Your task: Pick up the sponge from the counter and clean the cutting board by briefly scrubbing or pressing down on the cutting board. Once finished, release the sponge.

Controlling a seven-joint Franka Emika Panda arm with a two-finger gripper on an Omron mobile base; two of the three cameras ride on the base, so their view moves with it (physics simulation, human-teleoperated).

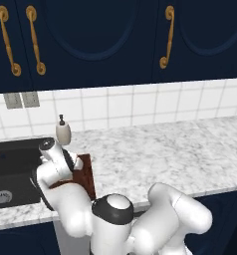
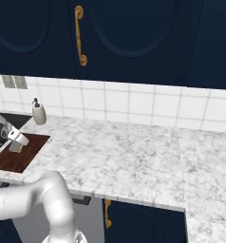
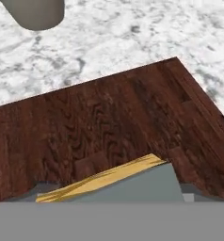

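Sponge (image 3: 115, 182) at frame bottom lies on the cutting board (image 3: 109, 127) by the fingers; cannot tell their spread

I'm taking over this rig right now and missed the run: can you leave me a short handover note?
Gripper: low over the cutting board, at the sponge; whether its jaws have let go cannot be told.
Things: the board lies on the counter beside the sink; the sponge sits on the board; a soap dispenser stands behind.
Done: sponge brought onto the board.
Left: confirm release, lift the arm away.
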